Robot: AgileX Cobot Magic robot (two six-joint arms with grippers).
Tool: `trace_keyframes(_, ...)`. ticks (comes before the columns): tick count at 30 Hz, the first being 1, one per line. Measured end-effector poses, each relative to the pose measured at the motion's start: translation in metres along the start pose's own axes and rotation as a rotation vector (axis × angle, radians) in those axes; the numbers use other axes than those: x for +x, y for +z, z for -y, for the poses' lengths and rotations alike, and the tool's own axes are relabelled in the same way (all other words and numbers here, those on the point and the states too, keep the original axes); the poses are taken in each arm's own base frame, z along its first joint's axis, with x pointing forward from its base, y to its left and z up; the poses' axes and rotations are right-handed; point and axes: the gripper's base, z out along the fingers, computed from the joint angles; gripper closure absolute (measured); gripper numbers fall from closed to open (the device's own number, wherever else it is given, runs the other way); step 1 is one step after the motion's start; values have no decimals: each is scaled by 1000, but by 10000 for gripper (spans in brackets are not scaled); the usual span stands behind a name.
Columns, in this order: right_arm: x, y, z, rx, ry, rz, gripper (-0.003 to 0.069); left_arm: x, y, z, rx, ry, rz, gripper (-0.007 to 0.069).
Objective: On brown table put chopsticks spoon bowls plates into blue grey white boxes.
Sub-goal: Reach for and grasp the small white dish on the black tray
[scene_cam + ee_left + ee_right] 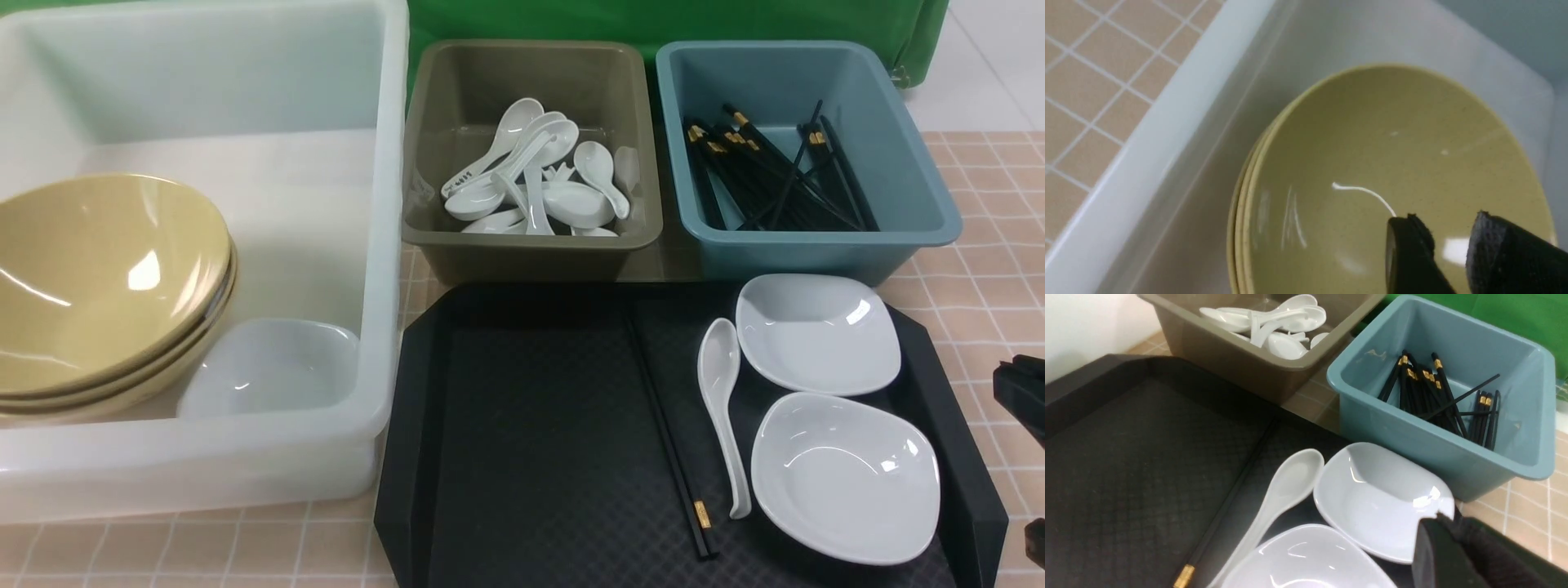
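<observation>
On the black tray (531,425) lie a pair of black chopsticks (669,441), a white spoon (722,392) and two white plates (816,331) (845,478). Stacked tan bowls (98,278) and another plate (269,367) sit in the white box (392,245). My left gripper (1447,222) hangs open over the top bowl (1392,155), holding nothing. My right gripper (1439,518) is slightly open and empty, beside the far plate (1376,498) at the tray's right edge. In the front view it (1020,392) shows at the right border.
The grey box (424,163) holds several spoons (531,180). The blue box (922,180) holds several chopsticks (767,171). Both stand just behind the tray on the brown table (980,245). A green cloth hangs at the back.
</observation>
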Motion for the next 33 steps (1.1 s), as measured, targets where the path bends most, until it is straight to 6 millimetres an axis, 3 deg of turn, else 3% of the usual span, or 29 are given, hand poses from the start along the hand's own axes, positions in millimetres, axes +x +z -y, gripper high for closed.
trace_keyframes(4, 0, 0, 0, 0, 44, -1, 551, 11, 25, -11, -13, -35, -51, 548)
trace_keyframes(7, 3, 1, 0, -3, 123, -41, 548, 13, 28, -7, 25, -55, -65, 566)
trace_keyframes(9, 5, 5, 0, -4, 193, -130, 544, 14, 19, 15, 100, 8, -29, 565)
trace_keyframes(14, -7, 30, 1, -10, 278, -342, 508, 37, -27, 102, 347, 360, 91, 565)
trace_keyframes(17, -25, 57, 0, -55, 286, -429, 439, 58, -57, 136, 445, 549, 148, 565)
trace_keyframes(19, -33, 73, -1, -82, 263, -465, 395, 69, -70, 147, 475, 636, 164, 565)
trace_keyframes(23, -38, 109, -1, -111, 164, -558, 301, 96, -93, 148, 501, 752, 198, 565)
trace_keyframes(27, -25, 133, 4, -98, 142, -674, 252, 124, -103, 131, 507, 765, 207, 565)
trace_keyframes(29, -9, 146, 8, -92, 131, -765, 239, 145, -108, 112, 485, 787, 235, 565)
trace_keyframes(33, 12, 162, 12, -100, 111, -853, 234, 176, -100, 77, 398, 830, 309, 565)
